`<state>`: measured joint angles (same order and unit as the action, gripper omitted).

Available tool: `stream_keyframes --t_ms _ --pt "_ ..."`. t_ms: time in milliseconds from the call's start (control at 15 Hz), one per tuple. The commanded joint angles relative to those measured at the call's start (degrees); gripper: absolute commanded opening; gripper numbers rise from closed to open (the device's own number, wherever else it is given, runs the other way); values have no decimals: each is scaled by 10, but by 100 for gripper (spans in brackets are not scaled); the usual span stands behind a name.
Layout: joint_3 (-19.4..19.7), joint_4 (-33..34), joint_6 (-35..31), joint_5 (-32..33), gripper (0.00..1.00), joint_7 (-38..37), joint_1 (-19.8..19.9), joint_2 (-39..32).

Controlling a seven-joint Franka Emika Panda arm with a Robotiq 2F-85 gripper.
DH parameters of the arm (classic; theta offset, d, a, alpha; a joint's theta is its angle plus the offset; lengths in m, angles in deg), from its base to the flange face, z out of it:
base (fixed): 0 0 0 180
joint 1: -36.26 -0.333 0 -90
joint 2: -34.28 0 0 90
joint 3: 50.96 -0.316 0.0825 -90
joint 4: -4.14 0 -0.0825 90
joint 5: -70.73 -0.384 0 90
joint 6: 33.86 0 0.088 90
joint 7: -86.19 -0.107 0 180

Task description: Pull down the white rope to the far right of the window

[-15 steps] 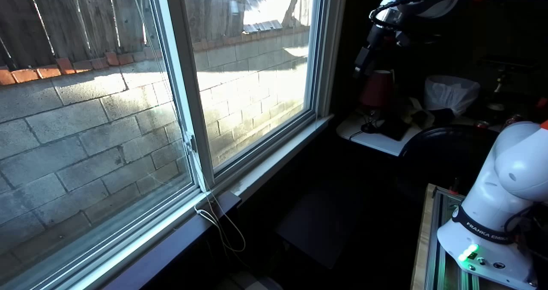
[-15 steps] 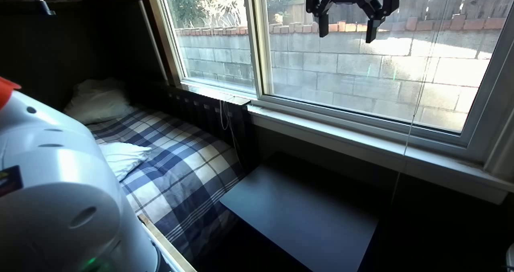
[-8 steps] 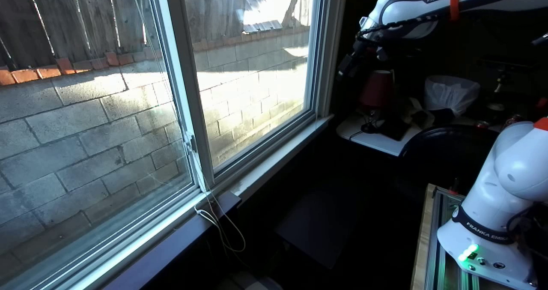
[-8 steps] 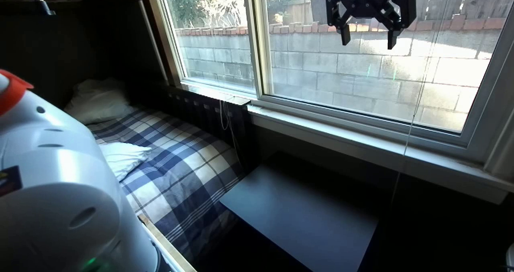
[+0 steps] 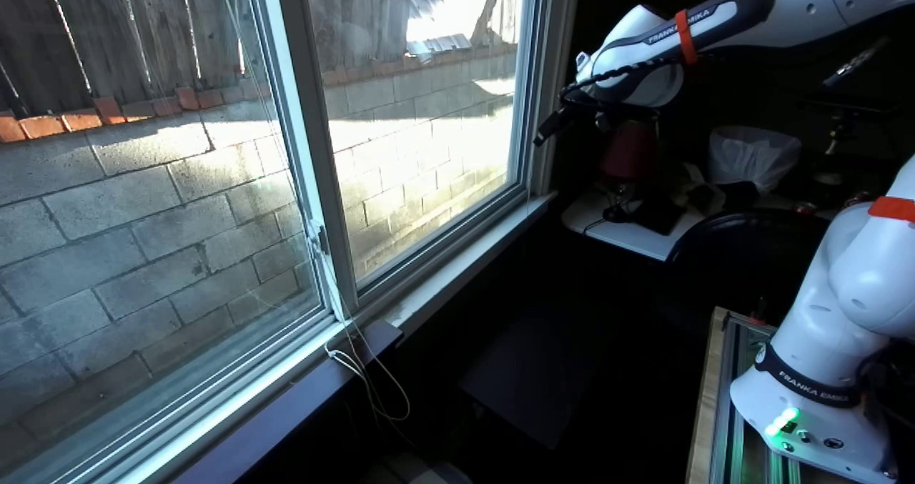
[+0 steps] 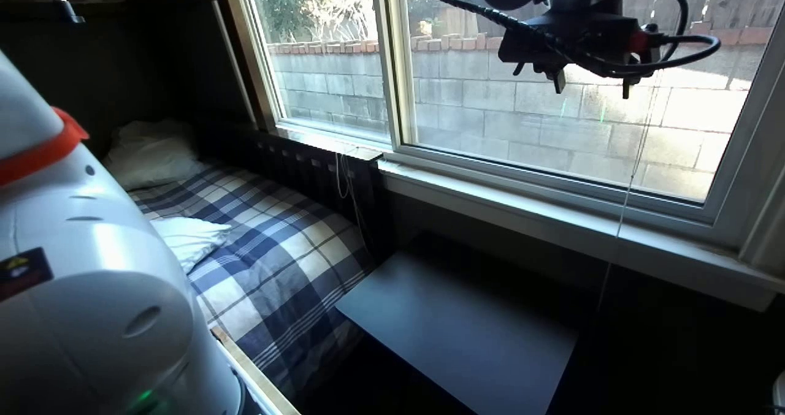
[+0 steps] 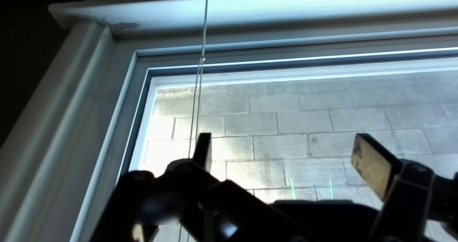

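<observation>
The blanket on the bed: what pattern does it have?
The blanket has a blue and white plaid, best seen in an exterior view.

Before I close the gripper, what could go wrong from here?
Closing now would likely miss: in the wrist view the white rope runs outside the gap of the open gripper. Moving sideways, the nearer finger might push the rope, which looks thin, aside rather than let it in. Reaching forward might bring the gripper against the window; the clearance is hard to judge.

window [image 5: 309, 141]: top cropped | rope [image 7: 204, 31]: partly behind pincer [image 7: 282, 142], lower end lost in shadow
</observation>
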<state>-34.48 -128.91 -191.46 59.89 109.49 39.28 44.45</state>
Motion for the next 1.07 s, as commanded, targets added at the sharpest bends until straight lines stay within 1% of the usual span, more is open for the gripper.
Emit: stream_keyframes --t_ms 0,267,467,667,733,800,867,933,1000 --pt "15 32 -19 -41 100 42 -13 -41" --pt "24 66 -23 -91 100 91 -12 -71" --pt "30 97 -20 -160 100 157 -11 -94" --pt "31 125 -17 -213 100 207 -3 -117" --pt "31 133 -19 -234 93 225 -1 -124" --pt "30 141 -19 -250 80 240 0 -131" --pt "30 148 -20 -266 69 254 2 -136" --pt "28 155 -20 -280 59 266 4 -141" --pt "28 161 -19 -292 52 278 5 -147"
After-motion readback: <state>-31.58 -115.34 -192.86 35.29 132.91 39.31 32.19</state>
